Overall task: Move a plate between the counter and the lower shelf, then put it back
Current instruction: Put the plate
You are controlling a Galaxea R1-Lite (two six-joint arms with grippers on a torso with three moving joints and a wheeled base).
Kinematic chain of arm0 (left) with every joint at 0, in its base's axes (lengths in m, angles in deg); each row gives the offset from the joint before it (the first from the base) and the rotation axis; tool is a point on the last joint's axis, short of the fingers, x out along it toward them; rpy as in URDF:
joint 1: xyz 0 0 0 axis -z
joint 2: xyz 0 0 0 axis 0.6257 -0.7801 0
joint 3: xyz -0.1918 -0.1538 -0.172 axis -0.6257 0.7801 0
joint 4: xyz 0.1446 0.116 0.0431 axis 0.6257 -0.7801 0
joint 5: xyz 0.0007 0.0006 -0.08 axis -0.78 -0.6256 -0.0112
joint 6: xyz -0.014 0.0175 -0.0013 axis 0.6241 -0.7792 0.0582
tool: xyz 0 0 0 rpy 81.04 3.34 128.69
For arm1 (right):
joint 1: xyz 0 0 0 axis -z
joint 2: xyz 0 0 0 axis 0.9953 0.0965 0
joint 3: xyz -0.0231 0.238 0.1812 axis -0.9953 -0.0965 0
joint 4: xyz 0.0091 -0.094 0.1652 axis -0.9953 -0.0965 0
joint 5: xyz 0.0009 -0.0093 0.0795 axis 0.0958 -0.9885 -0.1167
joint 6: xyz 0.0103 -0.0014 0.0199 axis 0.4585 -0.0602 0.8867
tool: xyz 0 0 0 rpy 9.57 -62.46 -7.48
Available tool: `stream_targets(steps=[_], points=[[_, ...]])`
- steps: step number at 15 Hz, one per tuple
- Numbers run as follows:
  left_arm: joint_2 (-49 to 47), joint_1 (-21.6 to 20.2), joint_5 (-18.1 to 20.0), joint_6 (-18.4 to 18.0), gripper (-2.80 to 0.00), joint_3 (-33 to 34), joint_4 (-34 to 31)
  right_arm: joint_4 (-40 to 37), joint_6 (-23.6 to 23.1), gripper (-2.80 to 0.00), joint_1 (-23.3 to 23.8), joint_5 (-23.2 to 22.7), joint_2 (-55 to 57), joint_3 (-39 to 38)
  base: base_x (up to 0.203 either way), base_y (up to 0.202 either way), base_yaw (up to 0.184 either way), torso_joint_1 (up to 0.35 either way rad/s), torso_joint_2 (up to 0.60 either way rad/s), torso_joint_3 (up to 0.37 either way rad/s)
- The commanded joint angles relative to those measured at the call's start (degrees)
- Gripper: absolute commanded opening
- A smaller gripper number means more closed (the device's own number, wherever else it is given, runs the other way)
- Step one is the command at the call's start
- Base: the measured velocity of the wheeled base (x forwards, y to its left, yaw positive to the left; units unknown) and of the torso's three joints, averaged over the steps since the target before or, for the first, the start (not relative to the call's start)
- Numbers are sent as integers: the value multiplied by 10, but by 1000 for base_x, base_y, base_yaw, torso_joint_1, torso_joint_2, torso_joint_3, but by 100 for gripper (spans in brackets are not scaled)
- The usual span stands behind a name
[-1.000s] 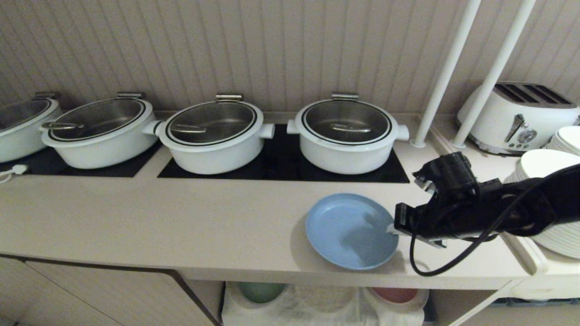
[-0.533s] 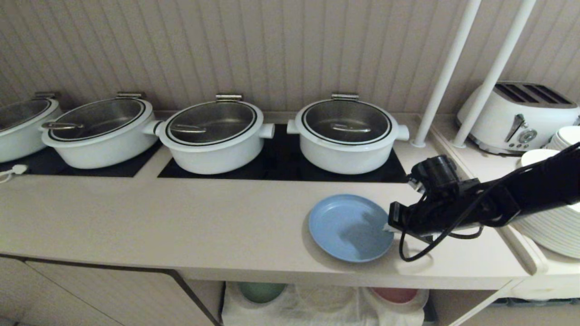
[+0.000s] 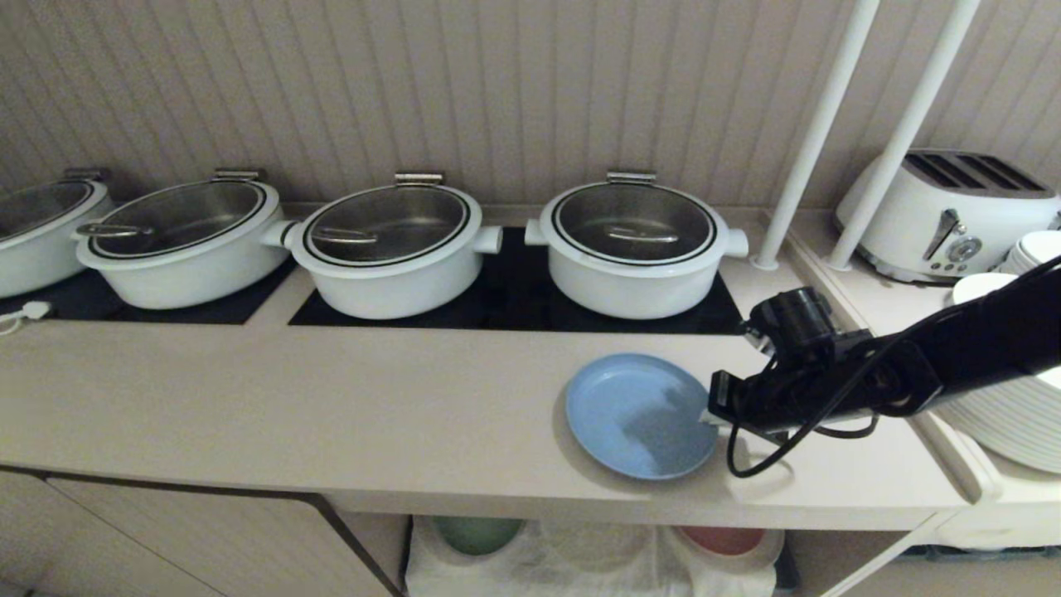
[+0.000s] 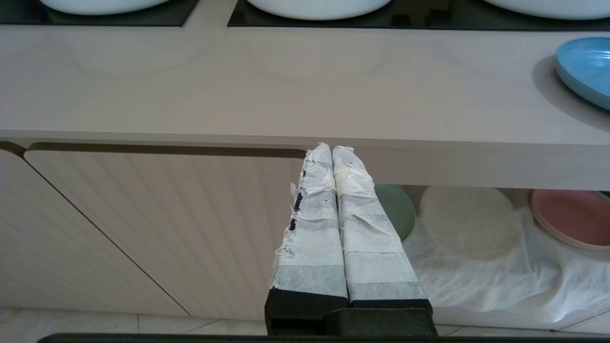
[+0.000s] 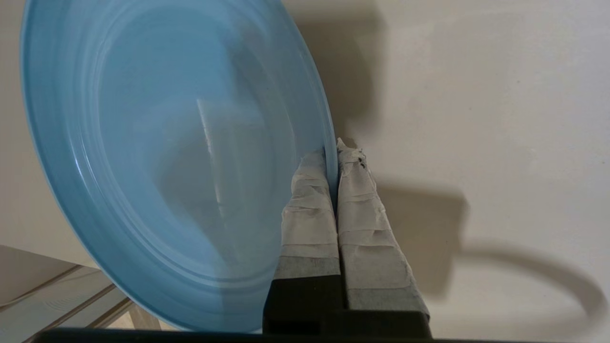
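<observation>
The light blue plate (image 3: 638, 414) is low over the beige counter (image 3: 331, 398), near its right front, casting a shadow beneath it. My right gripper (image 3: 711, 414) reaches in from the right and is shut on the plate's right rim. In the right wrist view the rim of the plate (image 5: 167, 157) is pinched between the taped fingers of the right gripper (image 5: 336, 152). My left gripper (image 4: 332, 151) is shut on nothing and parked below the counter's front edge. The lower shelf (image 3: 597, 555) shows under the counter, lined with a rumpled white cloth (image 4: 476, 267).
Several white pots (image 3: 634, 245) with glass lids stand on black cooktops at the back. Two white poles (image 3: 816, 133), a toaster (image 3: 945, 211) and stacked white plates (image 3: 1019, 431) are at the right. A green plate (image 4: 402, 209) and a pink plate (image 4: 572, 214) lie on the shelf.
My right gripper has carried the plate down and slightly back from the counter's front edge. The arm now lies lower. The left arm has not moved.
</observation>
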Motion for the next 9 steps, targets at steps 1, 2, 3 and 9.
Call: stream_targets(steps=[1, 2, 3, 9], points=[[0, 0, 0, 1, -280, 0, 0, 0, 2, -280, 0, -1, 0, 0, 0, 0, 0, 0, 0, 0], [0, 0, 0, 0, -280, 0, 0, -1, 2, -280, 0, -1, 0, 0, 0, 0, 0, 0, 0, 0], [0, 0, 0, 0, -280, 0, 0, -1, 2, -280, 0, -1, 0, 0, 0, 0, 0, 0, 0, 0], [0, 0, 0, 0, -280, 0, 0, 1, -1, 0, -1, 1, -1, -1, 0, 0, 0, 0, 0, 0]])
